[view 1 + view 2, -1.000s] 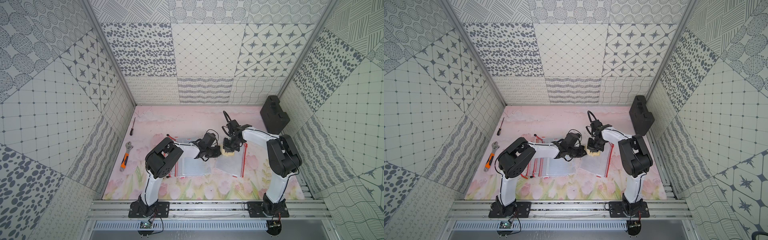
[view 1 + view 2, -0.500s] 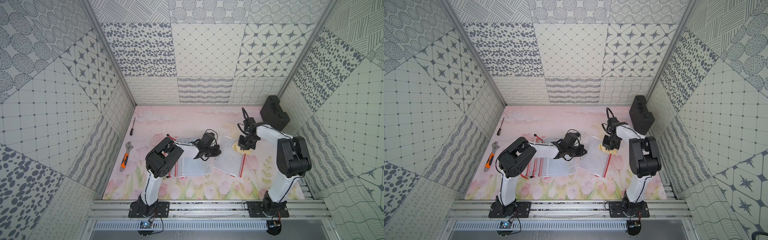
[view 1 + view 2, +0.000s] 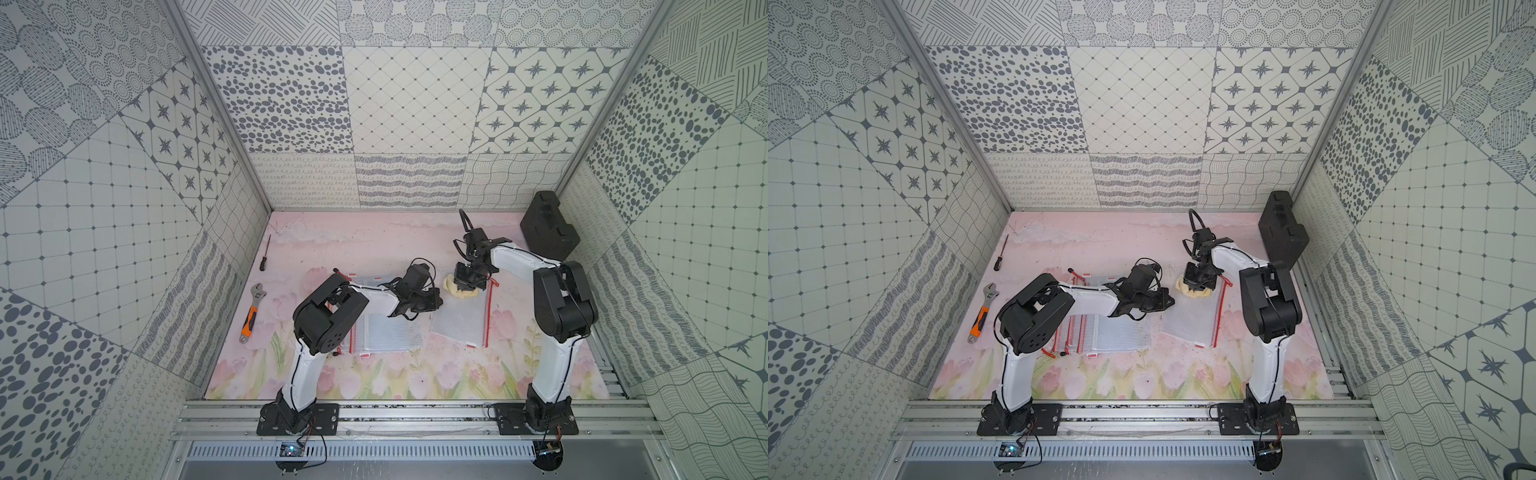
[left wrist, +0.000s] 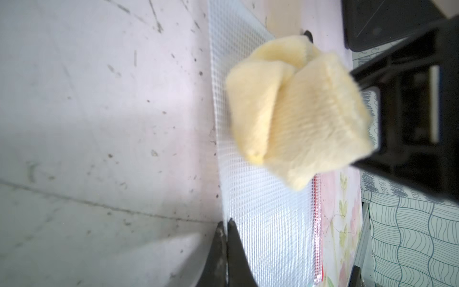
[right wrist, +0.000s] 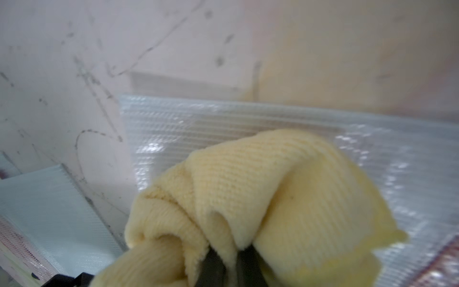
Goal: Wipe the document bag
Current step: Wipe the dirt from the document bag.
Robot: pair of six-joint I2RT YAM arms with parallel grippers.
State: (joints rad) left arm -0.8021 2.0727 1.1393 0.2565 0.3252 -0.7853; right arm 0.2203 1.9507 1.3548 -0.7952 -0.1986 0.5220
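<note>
The document bag (image 3: 459, 324) (image 3: 1190, 320), clear mesh with a red zipper, lies flat on the pink mat right of centre. My left gripper (image 3: 432, 301) (image 4: 224, 223) is shut, pinching the bag's left edge (image 4: 268, 223). My right gripper (image 3: 464, 286) (image 5: 228, 261) is shut on a folded yellow cloth (image 3: 457, 291) (image 5: 273, 186). The cloth (image 4: 298, 111) presses on the far end of the bag (image 5: 248, 124), near its left corner. The right fingertips are buried in the cloth folds.
A stack of similar mesh bags (image 3: 386, 336) lies under the left arm. An orange-handled wrench (image 3: 253, 307) and a screwdriver (image 3: 264, 253) lie by the left wall. A black case (image 3: 548, 232) stands at the back right corner.
The right gripper carried the cloth to the right along the bag's far end, then back to the left. The left gripper has kept its hold on the bag's edge.
</note>
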